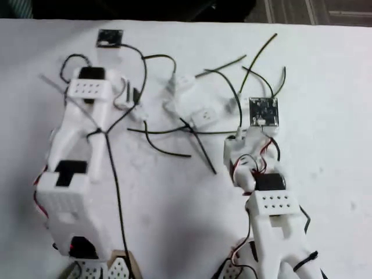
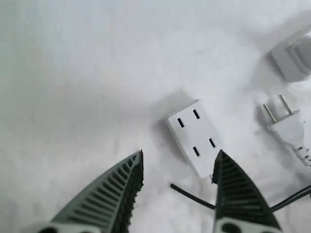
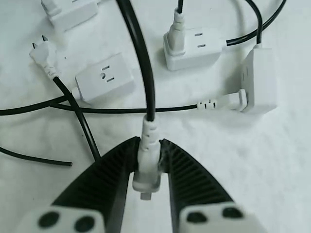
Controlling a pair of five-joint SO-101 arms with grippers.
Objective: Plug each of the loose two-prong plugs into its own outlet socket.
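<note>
Right tool (image 3: pixel 148 144) clamped on a white moulded plug (image 3: pixel 146 167) with black cord (image 3: pixel 141 53); left tool (image 2: pixel 181 154) spread apart, a white rectangular plastic outlet block (image 2: pixel 192 136) just ahead between its tips.

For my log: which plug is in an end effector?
The plug clamped in the right end effector; the other plug lies loose on the table.

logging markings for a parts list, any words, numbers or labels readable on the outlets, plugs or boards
No text can be read in any view.
white outlet block: bare slots, no print.
grounded outlet block: no print visible.
white plug in the right gripper: plain, no marking.
circuit board: any marking is too small and blurred to read.
</note>
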